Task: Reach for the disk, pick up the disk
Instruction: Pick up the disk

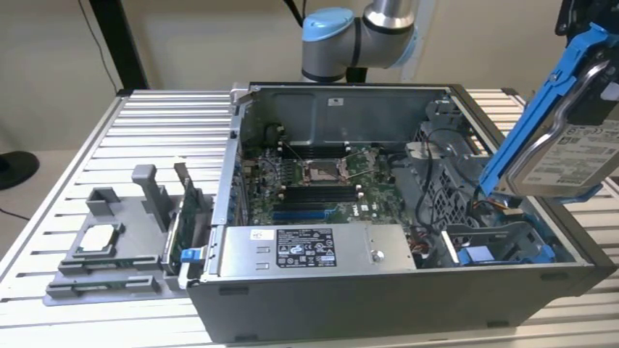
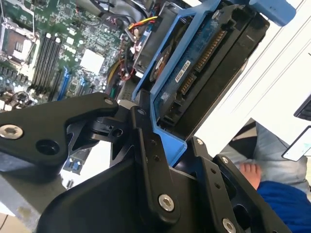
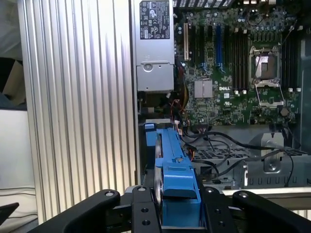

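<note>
Ribbed aluminium tabletop (image 1: pixel 145 119) carries an open computer case (image 1: pixel 387 290). Held tilted above the case's drive-bay corner at the exterior view's right, the disk (image 1: pixel 570 156) is already lifted clear in its blue carrier. The gripper (image 3: pixel 177 213) has its fingers (image 2: pixel 146 145) clamped on the carrier's end. Below lie the motherboard (image 1: pixel 320 181) and power supply (image 1: pixel 309 250); a processor chip (image 1: pixel 98 238) rests in a grey fixture beside the case.
</note>
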